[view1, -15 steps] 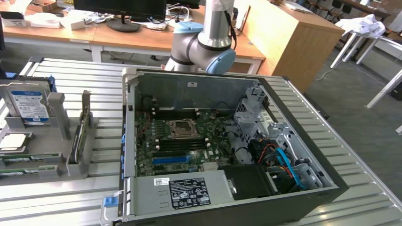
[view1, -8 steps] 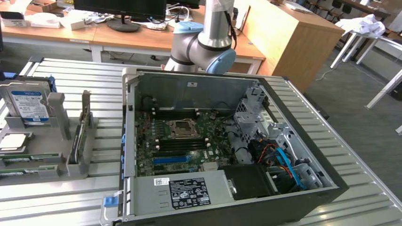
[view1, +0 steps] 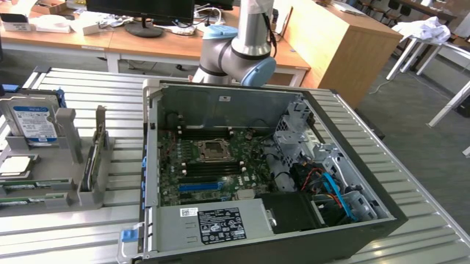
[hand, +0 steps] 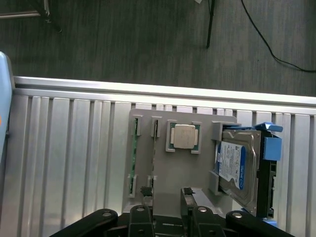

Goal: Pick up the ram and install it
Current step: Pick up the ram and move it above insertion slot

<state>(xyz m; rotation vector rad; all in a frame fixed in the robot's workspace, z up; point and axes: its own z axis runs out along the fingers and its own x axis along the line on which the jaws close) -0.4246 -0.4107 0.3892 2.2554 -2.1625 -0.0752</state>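
The ram (hand: 133,159) is a thin green stick seen edge-on in the outermost slot of the grey holder (hand: 173,173). In the exterior view the ram (view1: 21,201) lies at the holder's (view1: 66,190) near end, with a second green stick (view1: 26,186) in the slot beside it. My gripper (hand: 166,197) hovers above the holder, its black fingers (hand: 144,191) open with nothing between them, and the ram lies off to one side of them. The open computer case (view1: 151,165) with its motherboard (view1: 213,165) sits to the exterior view's right of the holder.
The holder also carries a square silver processor chip (hand: 183,137) and a silver hard drive (hand: 231,163) with a blue-white label, held by blue clips (hand: 272,148). All of it rests on a ribbed aluminium table (hand: 74,163), with dark floor and cables past its edge. Desks stand behind.
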